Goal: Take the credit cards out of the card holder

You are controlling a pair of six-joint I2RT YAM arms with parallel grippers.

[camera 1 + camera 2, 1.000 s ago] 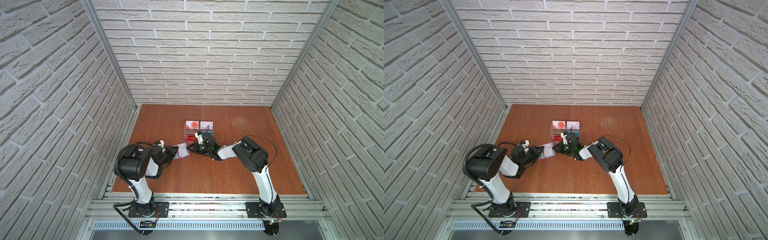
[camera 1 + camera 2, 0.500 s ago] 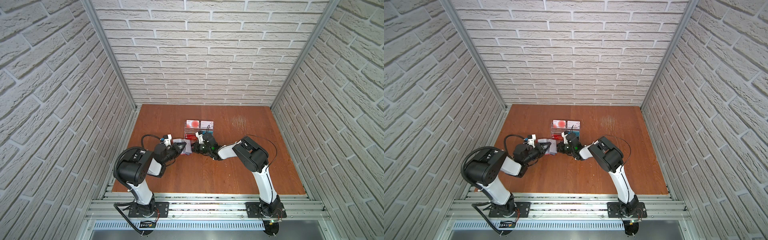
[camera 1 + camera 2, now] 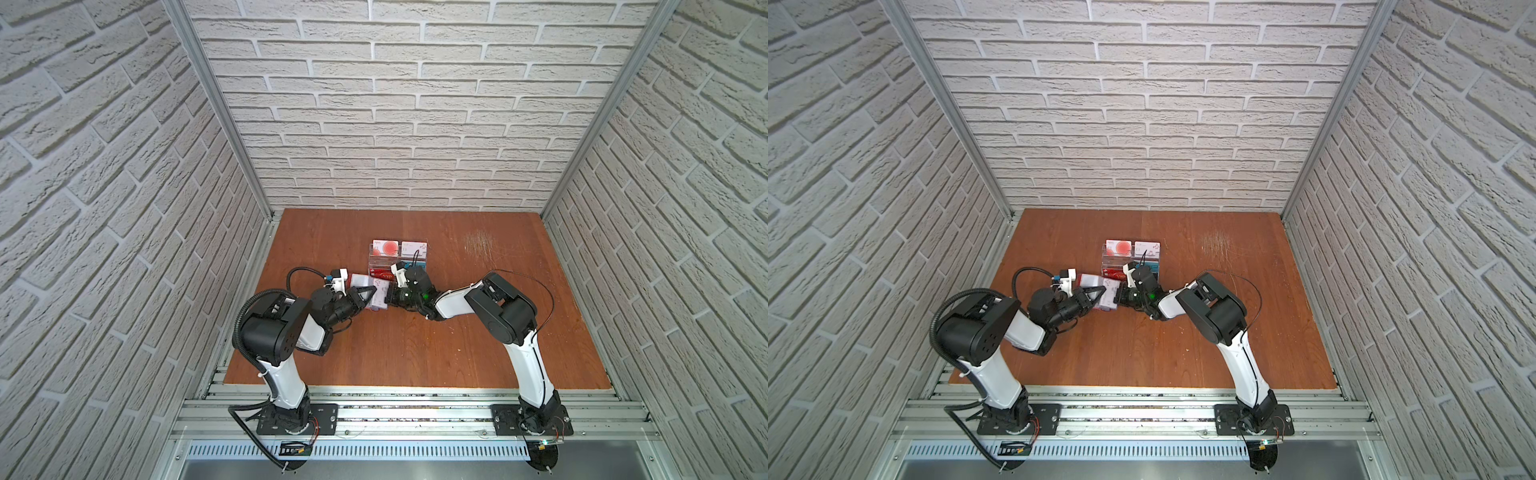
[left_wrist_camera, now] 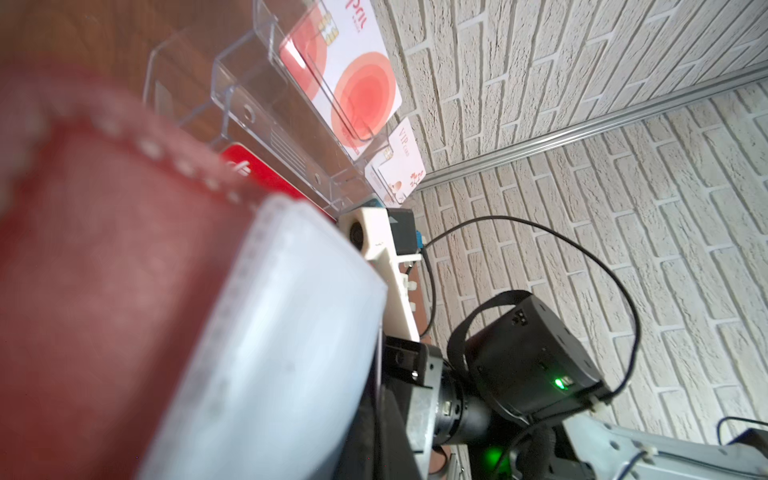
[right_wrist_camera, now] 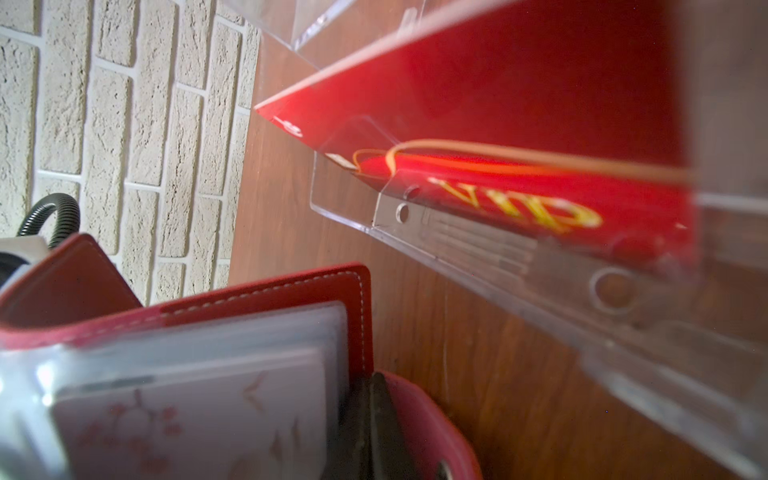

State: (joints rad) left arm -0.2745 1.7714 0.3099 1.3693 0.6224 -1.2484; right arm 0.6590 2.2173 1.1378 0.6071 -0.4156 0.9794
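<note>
White brick-pattern walls (image 3: 415,124) close in a reddish-brown wooden tabletop (image 3: 415,353).

In both top views the card holder (image 3: 379,301) (image 3: 1109,300), a small red booklet with clear sleeves, is near the tabletop's middle, a little toward its left edge. It is just on the near-edge side of a clear acrylic rack (image 3: 395,266). The left gripper (image 3: 372,293) and right gripper (image 3: 388,296) meet at it from opposite sides, both clamped on it.

In the left wrist view, the holder's red cover with white stitching fills the lower left of the frame, blurred, over a stack of frosted sleeves (image 4: 282,332). Beyond it, the rack holds a white card with red circles (image 4: 357,83), a white card with small marks (image 4: 399,166) and a red card (image 4: 249,170).

In the right wrist view, a dark fingertip (image 5: 376,415) presses against the holder's sleeve edge beside a red flap. A pale card with reddish marks (image 5: 187,424) lies inside a sleeve. The red card in the rack reads "VIP" in gold.
</note>
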